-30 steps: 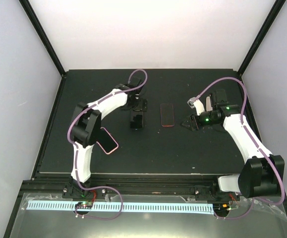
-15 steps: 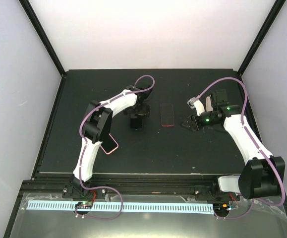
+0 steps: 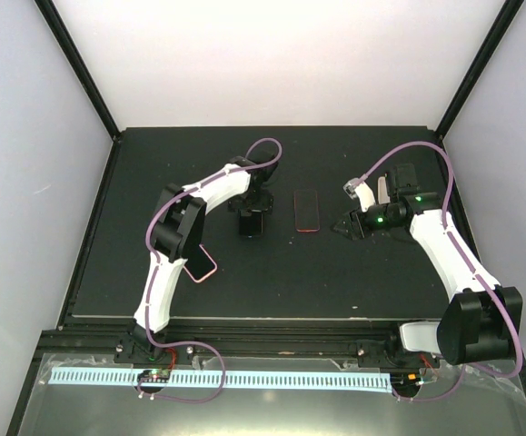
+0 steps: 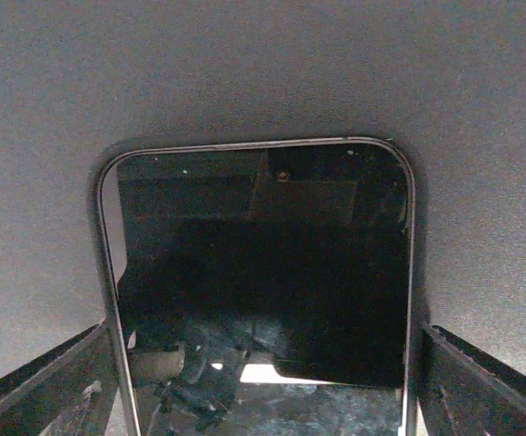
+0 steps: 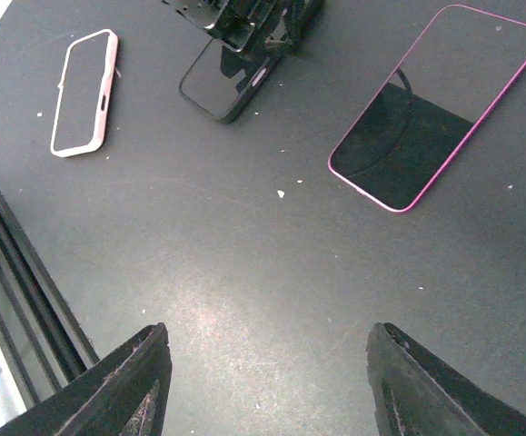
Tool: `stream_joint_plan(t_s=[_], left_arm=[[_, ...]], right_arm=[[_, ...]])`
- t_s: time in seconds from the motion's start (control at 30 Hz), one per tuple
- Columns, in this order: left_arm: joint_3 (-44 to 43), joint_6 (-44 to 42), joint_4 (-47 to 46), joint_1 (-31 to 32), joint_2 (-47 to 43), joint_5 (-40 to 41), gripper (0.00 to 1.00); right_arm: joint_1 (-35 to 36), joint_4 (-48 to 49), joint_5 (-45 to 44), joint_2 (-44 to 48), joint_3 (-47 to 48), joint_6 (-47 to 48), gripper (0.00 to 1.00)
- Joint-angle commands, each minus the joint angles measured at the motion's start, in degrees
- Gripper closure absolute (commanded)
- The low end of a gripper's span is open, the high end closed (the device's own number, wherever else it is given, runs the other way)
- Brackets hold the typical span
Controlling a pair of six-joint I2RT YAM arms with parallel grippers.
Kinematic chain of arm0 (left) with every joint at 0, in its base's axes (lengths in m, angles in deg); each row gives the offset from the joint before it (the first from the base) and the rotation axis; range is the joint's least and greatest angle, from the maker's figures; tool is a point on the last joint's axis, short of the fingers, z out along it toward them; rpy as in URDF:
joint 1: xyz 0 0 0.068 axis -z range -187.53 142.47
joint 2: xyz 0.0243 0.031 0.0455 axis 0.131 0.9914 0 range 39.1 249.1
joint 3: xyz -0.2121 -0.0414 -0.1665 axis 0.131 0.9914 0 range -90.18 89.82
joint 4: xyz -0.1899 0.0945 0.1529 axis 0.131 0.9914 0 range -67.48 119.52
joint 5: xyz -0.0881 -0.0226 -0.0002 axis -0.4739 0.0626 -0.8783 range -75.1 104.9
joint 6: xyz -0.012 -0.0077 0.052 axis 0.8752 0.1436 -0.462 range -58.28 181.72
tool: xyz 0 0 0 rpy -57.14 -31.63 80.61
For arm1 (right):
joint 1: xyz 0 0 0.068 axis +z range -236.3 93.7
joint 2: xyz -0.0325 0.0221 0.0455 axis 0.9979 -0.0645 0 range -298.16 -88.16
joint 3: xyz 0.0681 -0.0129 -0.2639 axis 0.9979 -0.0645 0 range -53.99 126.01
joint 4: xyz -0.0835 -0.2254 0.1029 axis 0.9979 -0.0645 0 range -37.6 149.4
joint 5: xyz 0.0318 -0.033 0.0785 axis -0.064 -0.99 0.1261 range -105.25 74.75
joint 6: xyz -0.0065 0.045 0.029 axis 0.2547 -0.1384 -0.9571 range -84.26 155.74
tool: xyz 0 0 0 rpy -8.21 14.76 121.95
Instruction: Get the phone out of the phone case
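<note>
A black phone [image 3: 251,223] with a thin pale rim lies flat on the dark mat, left of centre. In the left wrist view it [image 4: 263,272] fills the space between my fingers. My left gripper [image 3: 253,211] is down over it with the jaws spread wide, one finger [image 4: 54,381] along each long side, right at the edges. It is not lifted. The right wrist view shows the same phone [image 5: 219,86] under the left gripper [image 5: 244,23]. My right gripper [image 5: 267,363] is open and empty, hovering over bare mat to the right [image 3: 344,225].
A phone with a magenta rim [image 3: 308,211] lies at the centre, also in the right wrist view [image 5: 435,104]. A phone in a pale pink case [image 3: 201,262] lies near the left arm, seen too in the right wrist view [image 5: 83,91]. A black rail [image 3: 263,327] runs along the mat's near edge.
The left arm swung right and lowered its gripper over the black phone a second ago, and since then it has hardly moved. The right arm and the phones are still.
</note>
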Motion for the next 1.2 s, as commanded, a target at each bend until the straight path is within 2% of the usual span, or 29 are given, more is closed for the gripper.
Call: stream_joint_plan(t_s=[0.0, 0.13, 0.23, 0.4, 0.53, 0.67, 0.8, 0.9, 1.17], left_arm=[[-0.5, -1.2, 1.3, -0.6, 1.3, -3.9, 0.16], [2.6, -2.1, -0.6, -0.6, -1.8, -4.8, 0.28], [9.2, -1.7, -5.2, -0.2, -9.7, -4.9, 0.34], [21.4, 0.1, -13.2, 1.6, -27.9, -4.5, 0.38], [30.7, 3.7, -19.7, 5.4, -40.4, -4.1, 0.41], [38.5, 11.0, -28.3, 9.3, -50.4, -3.7, 0.42], [45.3, 18.8, -36.4, 14.1, -59.3, 1.7, 0.41], [47.3, 22.2, -38.8, 15.8, -62.3, 5.0, 0.41], [47.3, 23.9, -40.4, 17.6, -63.6, 9.3, 0.41]], right_arm=[[-0.1, 2.8, -2.7, 0.9, -0.2, -0.5, 0.40], [-0.2, 4.3, -5.0, 1.0, -0.9, -0.9, 0.40], [-0.2, 4.9, -4.9, 1.7, -1.1, -0.8, 0.41], [-0.1, 4.5, -1.5, 2.0, 0.9, -2.2, 0.42], [0.5, 2.6, 1.2, 1.8, 4.3, -3.8, 0.42], [2.0, 3.4, 2.6, 1.8, 7.5, -7.8, 0.44], [4.4, 7.1, 2.7, 1.9, 9.5, -13.8, 0.46], [7.3, 9.4, 2.0, 1.7, 10.0, -16.2, 0.46], [18.5, 11.5, -4.0, 1.7, 10.9, -18.5, 0.45]])
